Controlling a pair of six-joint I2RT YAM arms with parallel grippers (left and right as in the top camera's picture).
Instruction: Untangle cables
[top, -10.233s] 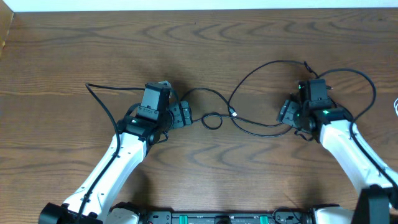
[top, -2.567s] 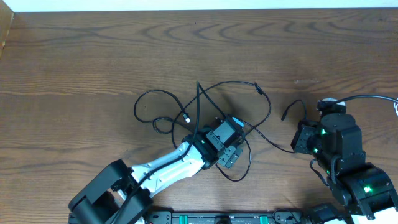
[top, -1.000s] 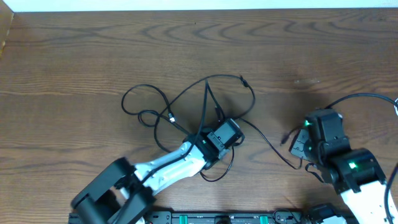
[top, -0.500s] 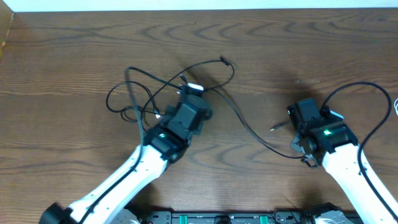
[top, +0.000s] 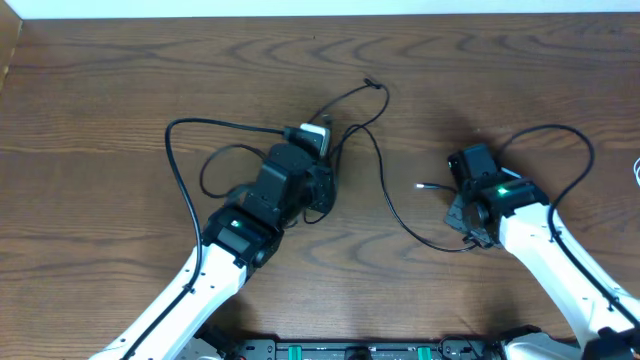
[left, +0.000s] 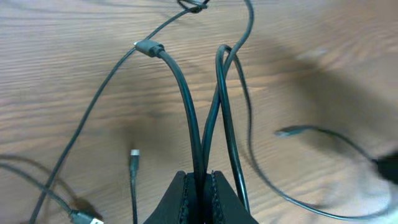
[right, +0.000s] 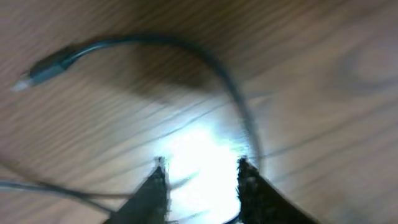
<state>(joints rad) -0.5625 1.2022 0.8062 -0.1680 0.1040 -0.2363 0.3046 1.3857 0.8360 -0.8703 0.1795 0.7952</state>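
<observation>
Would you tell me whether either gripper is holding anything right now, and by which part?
The left gripper pinches several strands of the black cables partway along their length, not at a plug. The right gripper is open with nothing between its fingers.

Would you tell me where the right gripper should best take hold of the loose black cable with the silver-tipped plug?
Probably the cord just behind the plug, coming straight down with the right gripper, jaws across it: that stretch lies on the table, clear of other strands, and the thicker plug would stop slipping.
</observation>
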